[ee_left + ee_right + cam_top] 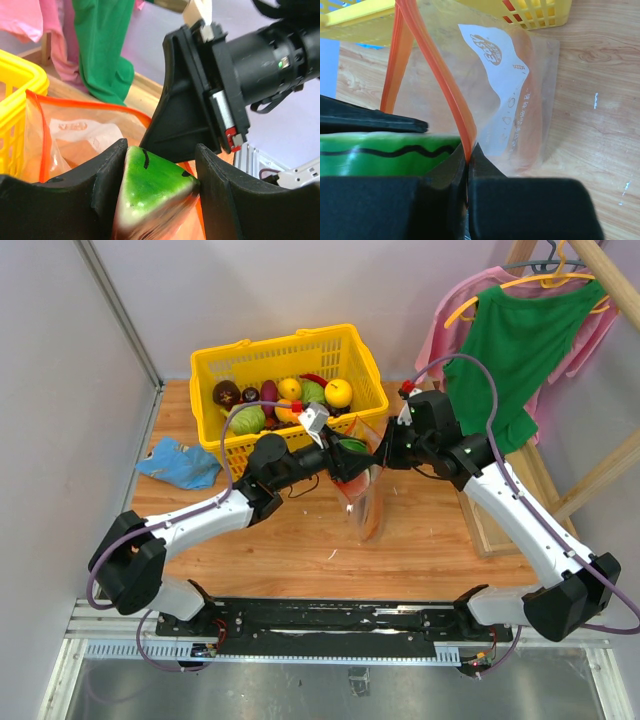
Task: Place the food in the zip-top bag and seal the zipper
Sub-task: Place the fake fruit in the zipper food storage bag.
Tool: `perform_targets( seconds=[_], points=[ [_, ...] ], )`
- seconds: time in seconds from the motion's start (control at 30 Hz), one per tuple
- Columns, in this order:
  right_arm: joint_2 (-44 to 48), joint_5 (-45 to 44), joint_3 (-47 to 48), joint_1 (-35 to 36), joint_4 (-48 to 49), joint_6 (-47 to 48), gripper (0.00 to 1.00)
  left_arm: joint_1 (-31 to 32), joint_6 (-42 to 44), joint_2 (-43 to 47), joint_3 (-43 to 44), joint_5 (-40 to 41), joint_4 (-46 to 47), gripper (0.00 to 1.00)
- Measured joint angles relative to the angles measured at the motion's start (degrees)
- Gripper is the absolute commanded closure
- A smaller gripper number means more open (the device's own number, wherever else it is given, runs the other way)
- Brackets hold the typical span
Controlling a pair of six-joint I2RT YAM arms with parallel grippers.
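Where both arms meet before the yellow basket (290, 352): zip-top bag (368, 505) held up above the table (300, 540).
Left wrist view: left gripper (160, 160) clamps the watermelon slice (150, 185) at the bag's mouth. Right wrist view: right gripper (468, 167) pinches the zipper (437, 75).

The left arm (200, 518) and right arm (520, 505) both stretch forward and inward, wrists nearly meeting. The left gripper (160, 165) clamps the watermelon slice (152, 182) between its 2 fingers. The right gripper (468, 167), fingers pressed together, pinches the zipper (442, 85).
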State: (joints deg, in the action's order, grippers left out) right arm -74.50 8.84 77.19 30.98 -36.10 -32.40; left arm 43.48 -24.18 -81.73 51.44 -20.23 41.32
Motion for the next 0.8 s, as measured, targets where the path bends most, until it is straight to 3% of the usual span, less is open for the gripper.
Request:
perform_targets(
  seconds=[0.07, 0.17, 0.4, 0.57, 0.8],
  points=[
    [0.0, 0.2, 0.0, 0.0, 0.3, 0.1, 1.00, 0.2, 0.9, 0.0, -0.3, 0.0, -1.6, 0.83],
    [0.0, 0.2, 0.0, 0.0, 0.4, 0.2, 0.99, 0.5, 1.6, 0.0, -0.3, 0.1, -3.5, 0.65],
    [0.0, 0.2, 0.0, 0.0, 0.8, 0.3, 0.99, 1.3, 1.3, 0.0, 0.0, 3.4, -9.1, 0.39],
    [0.0, 0.2, 0.0, 0.0, 1.0, 0.3, 0.99, 1.3, 0.1, 0.0, 1.7, 5.4, -13.8, 0.28],
    [0.0, 0.2, 0.0, 0.0, 2.2, 0.5, 0.99, 1.4, -0.8, 0.6, 5.2, 7.8, -21.3, 0.23]
  ],
)
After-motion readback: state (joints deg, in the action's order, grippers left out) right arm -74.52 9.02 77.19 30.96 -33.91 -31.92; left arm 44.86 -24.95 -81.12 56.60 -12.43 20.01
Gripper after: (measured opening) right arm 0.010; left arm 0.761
